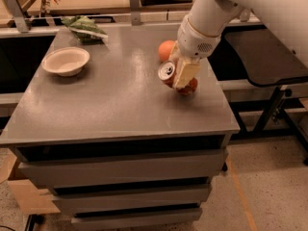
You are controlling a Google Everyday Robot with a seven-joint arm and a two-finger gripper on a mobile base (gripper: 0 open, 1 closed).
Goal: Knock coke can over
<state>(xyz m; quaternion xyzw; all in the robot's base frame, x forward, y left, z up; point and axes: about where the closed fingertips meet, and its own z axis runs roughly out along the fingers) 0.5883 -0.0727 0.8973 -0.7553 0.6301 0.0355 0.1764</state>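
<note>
The red coke can [169, 74] is tipped over toward the left on the grey table [115, 95], near its right side, with its silver top facing me. My gripper [185, 75] is right on top of the can, its pale fingers [185, 73] covering the can's body. The arm reaches in from the upper right.
A round orange fruit [166, 50] sits just behind the can. A white bowl [66, 61] stands at the left of the table and a green bag [85, 28] lies at the back left. The table's right edge is close to the can. A dark chair [264, 57] stands to the right.
</note>
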